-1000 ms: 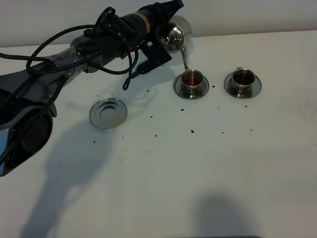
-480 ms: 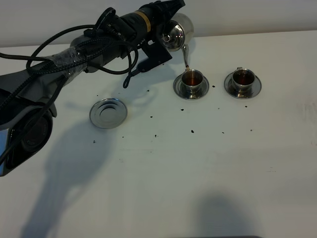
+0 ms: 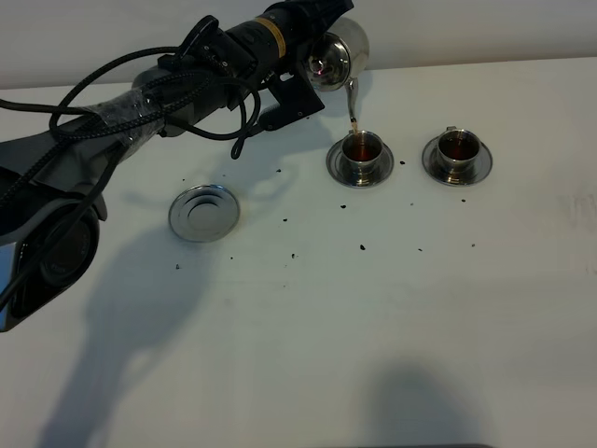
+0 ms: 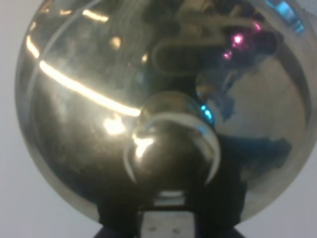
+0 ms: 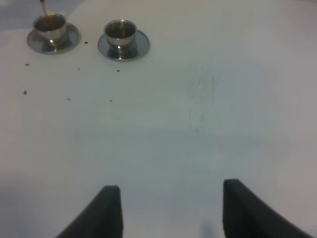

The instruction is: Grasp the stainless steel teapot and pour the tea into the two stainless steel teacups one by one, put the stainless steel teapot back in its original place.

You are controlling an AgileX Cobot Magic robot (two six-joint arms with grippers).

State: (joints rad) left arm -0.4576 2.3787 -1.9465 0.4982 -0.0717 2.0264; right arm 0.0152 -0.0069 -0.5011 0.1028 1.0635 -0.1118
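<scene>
The teapot (image 3: 338,58) hangs in the air at the far edge of the table (image 3: 373,317), just behind the nearer-left cup (image 3: 361,149) and tipped hard over; its domed lid faces back along the left arm while the thin spout (image 3: 353,101) runs down and forward, its tip right over that cup's mouth; a thin line of tea (image 3: 355,128) seems to join spout and cup, though it is too fine to be sure. The left gripper (image 3: 312,33) is clamped shut on the teapot, but the handle and the fingertips are hidden behind the arm and the pot's body; in the left wrist view the lid (image 4: 163,104) and its round knob (image 4: 171,144) fill nearly everything, so nothing of the grip itself shows there.

Both cups hold dark reddish liquid; the second cup (image 3: 457,149) sits on its saucer just to the right of the first, well apart from the teapot. The round coaster (image 3: 203,213) lies bare, well to the left of the first cup and nearer the front. Small dark specks are scattered on the table around the cups.

The right gripper (image 5: 166,208) hovers over plain table with its jaws partly open and nothing between them; only the two dark fingertips (image 5: 106,208) show, cut off at the picture's edge.
</scene>
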